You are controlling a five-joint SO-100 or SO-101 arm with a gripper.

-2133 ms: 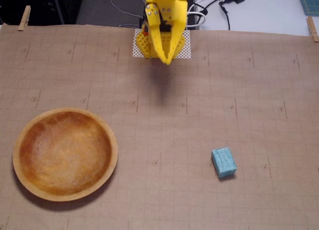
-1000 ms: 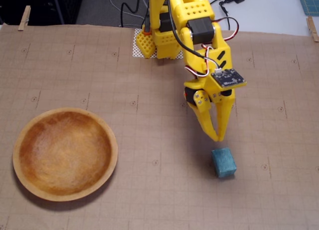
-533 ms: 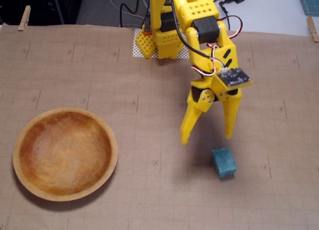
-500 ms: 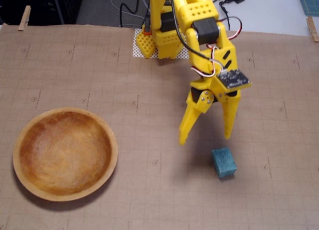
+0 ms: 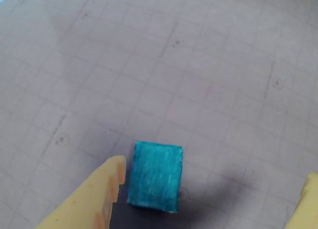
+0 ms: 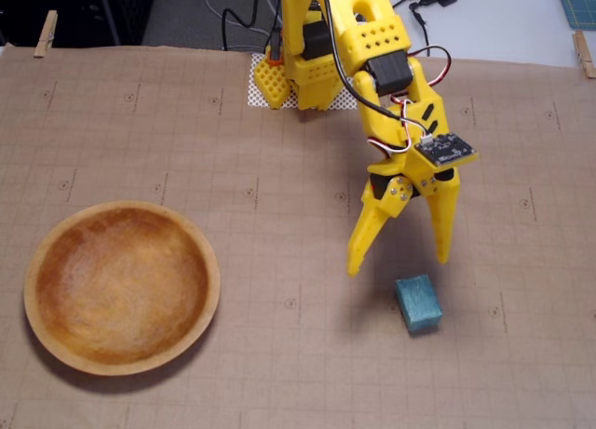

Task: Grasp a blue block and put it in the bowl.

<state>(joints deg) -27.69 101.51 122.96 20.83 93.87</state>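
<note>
bare paper all round blue block (image 6: 418,302), bowl (image 6: 121,287) well apart

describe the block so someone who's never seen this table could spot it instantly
In the fixed view, brown gridded paper covers the table, with a big wooden bowl at left. Go right past the open yellow gripper: the block lies flat on the paper just below its fingertips. It is the only teal-blue thing on the paper, small and rectangular, untouched.
</note>
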